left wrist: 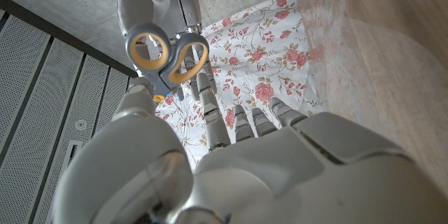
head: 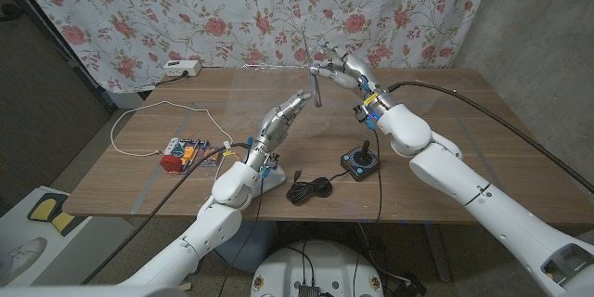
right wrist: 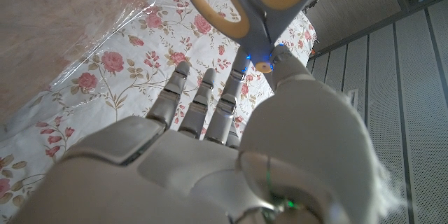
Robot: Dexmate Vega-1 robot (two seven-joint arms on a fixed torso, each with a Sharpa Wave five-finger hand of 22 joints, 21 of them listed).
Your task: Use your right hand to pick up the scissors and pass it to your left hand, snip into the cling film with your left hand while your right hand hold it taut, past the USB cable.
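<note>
My right hand (head: 342, 67) is raised over the middle back of the table and holds the scissors (head: 316, 88) by the blade end. Their grey handles with yellow linings (left wrist: 168, 56) hang down toward my left hand (head: 281, 119). That hand reaches up with its fingers (left wrist: 207, 101) spread, the tips just under the handles; I cannot tell whether they touch. In the right wrist view the thumb (right wrist: 288, 66) presses near the scissors' pivot (right wrist: 255, 38). The cling film (left wrist: 318, 49) is a faint clear sheet over the wood. The black USB cable (head: 311, 188) lies coiled near the front edge.
A black joystick (head: 359, 161) stands right of the coiled cable. A colourful toy box (head: 181, 153) and a looped white cord (head: 139, 116) lie at the left, with a white power strip (head: 181, 68) at the back left. A floral curtain hangs behind the table.
</note>
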